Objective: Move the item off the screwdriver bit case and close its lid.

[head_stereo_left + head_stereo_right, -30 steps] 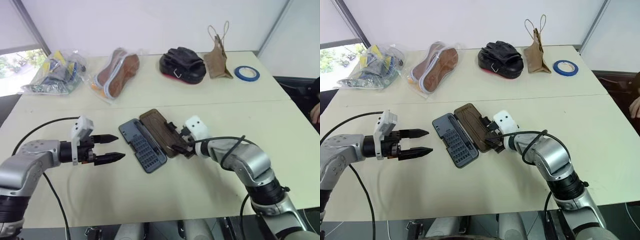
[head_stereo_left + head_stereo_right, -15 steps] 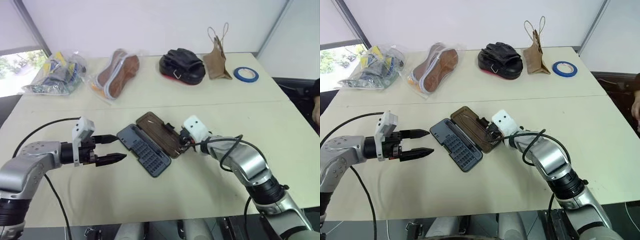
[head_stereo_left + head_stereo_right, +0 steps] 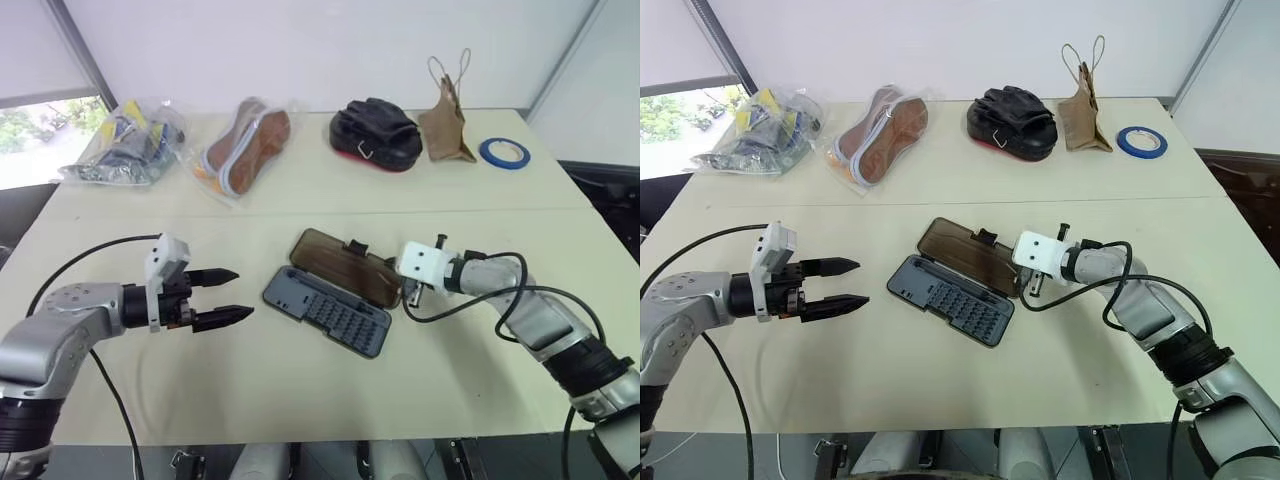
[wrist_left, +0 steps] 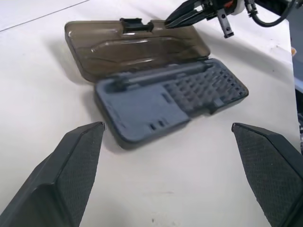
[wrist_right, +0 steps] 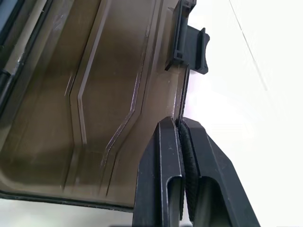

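- Grey plastic screwdriver bit case: lies open and flat near the middle of the cream table, bit slots facing up, long axis slanted.
- Translucent brown lid: folded back flat on the table on the case's far side, with a black latch tab on its free edge.
- Right gripper: fingers closed together, pinching the lid's free rim just beside the latch tab. Forearm reaches in low over the table from the right.
- Left gripper: fingers spread open, pointing at the case's left end, near it but apart. Forearm held about level above the table.
- Far table edge: blue tape ring and brown paper bag, well apart from the case.
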Tool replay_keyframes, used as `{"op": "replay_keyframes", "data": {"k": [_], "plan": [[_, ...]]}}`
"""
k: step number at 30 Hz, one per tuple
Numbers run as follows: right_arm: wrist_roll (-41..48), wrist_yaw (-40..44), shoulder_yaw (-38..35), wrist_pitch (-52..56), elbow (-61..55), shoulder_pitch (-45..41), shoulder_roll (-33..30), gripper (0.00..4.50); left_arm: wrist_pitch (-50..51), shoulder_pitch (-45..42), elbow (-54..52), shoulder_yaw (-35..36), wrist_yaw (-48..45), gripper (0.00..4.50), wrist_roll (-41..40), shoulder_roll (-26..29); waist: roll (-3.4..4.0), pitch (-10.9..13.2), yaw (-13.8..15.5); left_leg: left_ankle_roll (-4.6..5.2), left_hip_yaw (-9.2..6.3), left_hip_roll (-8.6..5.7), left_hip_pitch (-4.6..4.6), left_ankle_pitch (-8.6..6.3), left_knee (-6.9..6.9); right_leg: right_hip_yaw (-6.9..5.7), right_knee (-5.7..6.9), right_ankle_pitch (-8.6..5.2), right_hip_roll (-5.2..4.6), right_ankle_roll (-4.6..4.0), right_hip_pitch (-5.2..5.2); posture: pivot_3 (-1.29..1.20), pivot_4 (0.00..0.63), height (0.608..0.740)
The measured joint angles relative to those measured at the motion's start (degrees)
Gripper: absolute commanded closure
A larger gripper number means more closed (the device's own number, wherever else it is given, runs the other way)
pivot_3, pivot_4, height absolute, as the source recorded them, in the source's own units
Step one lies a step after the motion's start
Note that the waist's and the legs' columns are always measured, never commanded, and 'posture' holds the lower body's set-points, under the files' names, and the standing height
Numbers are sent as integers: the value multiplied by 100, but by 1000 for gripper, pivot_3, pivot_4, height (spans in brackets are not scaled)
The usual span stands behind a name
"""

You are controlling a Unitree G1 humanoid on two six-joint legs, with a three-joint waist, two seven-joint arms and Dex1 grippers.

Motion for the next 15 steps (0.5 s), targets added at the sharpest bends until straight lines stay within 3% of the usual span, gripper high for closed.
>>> {"op": "replay_keyframes", "data": {"k": [15], "plan": [[-514, 841, -151, -1622, 837, -279, 1014, 4477, -1, 66, -49, -18, -99, 0, 77, 3, 1, 1, -135, -7, -3, 16, 12, 3, -8, 8, 11, 0, 19, -3, -5, 0, 150, 740]]}}
